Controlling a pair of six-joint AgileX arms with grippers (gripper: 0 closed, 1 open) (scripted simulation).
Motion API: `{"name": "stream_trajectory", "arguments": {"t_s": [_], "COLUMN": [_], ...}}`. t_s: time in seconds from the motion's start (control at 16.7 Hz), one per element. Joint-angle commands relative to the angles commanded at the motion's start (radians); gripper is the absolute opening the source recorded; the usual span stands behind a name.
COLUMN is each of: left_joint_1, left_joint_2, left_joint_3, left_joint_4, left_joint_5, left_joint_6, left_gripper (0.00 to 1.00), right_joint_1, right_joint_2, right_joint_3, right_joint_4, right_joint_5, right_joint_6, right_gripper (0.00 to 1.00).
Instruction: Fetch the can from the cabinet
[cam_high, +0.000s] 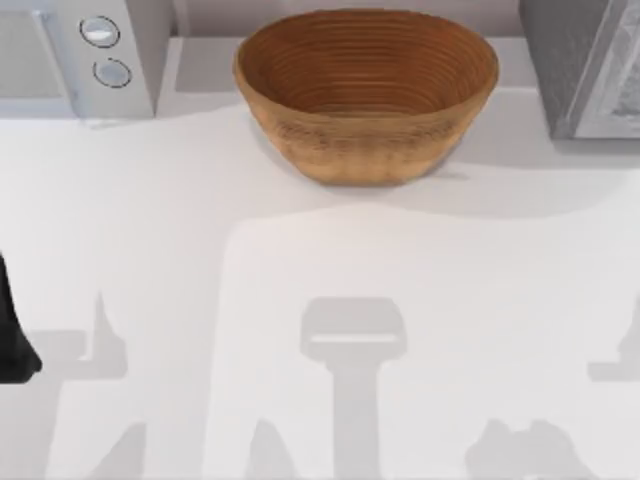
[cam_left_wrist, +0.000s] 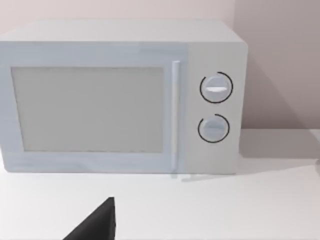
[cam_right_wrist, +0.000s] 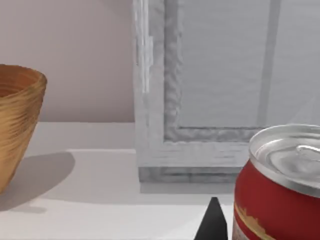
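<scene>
A red can (cam_right_wrist: 280, 195) with a silver top stands upright very close in the right wrist view. A dark part of my right gripper (cam_right_wrist: 214, 222) sits right beside it, and the frames do not show whether it holds the can. Behind the can is the grey cabinet (cam_right_wrist: 220, 85), its framed front panel facing this camera. In the top view the cabinet (cam_high: 585, 65) is at the back right corner. My left arm (cam_high: 12, 340) is parked at the left edge of the table, with a dark part of its gripper (cam_left_wrist: 97, 225) low in the left wrist view.
A brown woven basket (cam_high: 366, 90) stands at the back middle of the white table (cam_high: 320, 300), and its side (cam_right_wrist: 17, 125) shows in the right wrist view. A white microwave (cam_high: 75, 55) with two dials fills the back left corner, its door (cam_left_wrist: 87, 110) shut.
</scene>
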Motion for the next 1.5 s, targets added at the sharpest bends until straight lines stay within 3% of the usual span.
{"name": "stream_trajectory", "arguments": {"t_s": [0.42,0.66,1.02,1.5], "left_joint_1": [0.000,0.000,0.000,0.000], "left_joint_2": [0.000,0.000,0.000,0.000], "left_joint_3": [0.000,0.000,0.000,0.000], "left_joint_4": [0.000,0.000,0.000,0.000], "left_joint_5": [0.000,0.000,0.000,0.000], "left_joint_6": [0.000,0.000,0.000,0.000], "left_gripper": [1.00,1.00,1.00,1.00], "right_joint_1": [-0.003,-0.041,-0.149,-0.328], "right_joint_2": [0.024,0.148,0.509,1.177], "right_joint_3": [0.007,0.056,0.186,0.403], "right_joint_4": [-0.014,-0.091,-0.321,-0.751], "right_joint_5": [-0.016,-0.123,-0.424,-0.958], "right_joint_6": [-0.025,-0.199,-0.698,-1.597], "right_gripper": [0.00,0.00,0.00,0.00]}}
